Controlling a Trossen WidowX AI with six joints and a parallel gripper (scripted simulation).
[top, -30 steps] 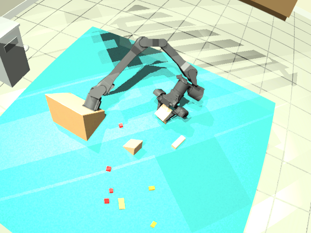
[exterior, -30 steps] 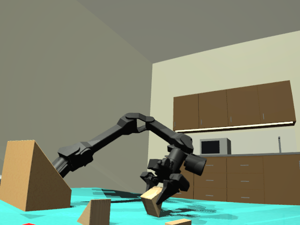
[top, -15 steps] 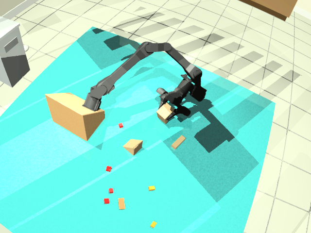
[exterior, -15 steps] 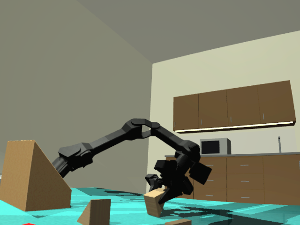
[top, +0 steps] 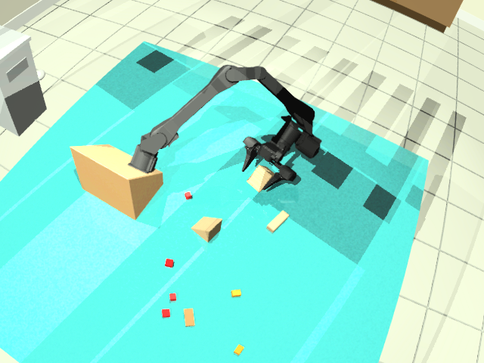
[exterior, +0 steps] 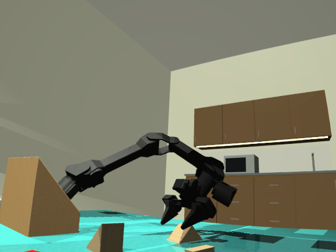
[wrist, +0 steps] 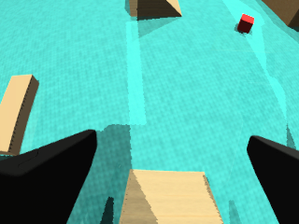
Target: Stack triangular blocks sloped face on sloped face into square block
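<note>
Dark six-joint arm [top: 218, 94] arches over the turquoise table [top: 312, 273], wrist pitched down. Black parallel-jaw gripper [top: 261, 174] hangs jaws wide, empty, straddling one tan wooden triangular block [top: 259, 178] resting on the table. Second tan triangular block [top: 206, 228] lies apart at its 7 o'clock in the top view.

On the tabletop [top: 296, 273] in the top view, the arm's base sits on a big wedge [top: 113, 181] at the left. The arm arches rightward to the hand [top: 262, 169], which hangs spread wide over one triangular block [top: 259, 178] lying on the tabletop between its fingers; whether a finger touches it cannot be told. The other triangular block [top: 206, 228] rests nearer the camera and to the left, well apart from the first. A slat [top: 277, 221] lies just right of that second block, below the hand. One cube [top: 188, 195] sits between the wedge and the blocks. Further cubes [top: 169, 262] and a second slat [top: 189, 317] are scattered toward the near edge.
</note>
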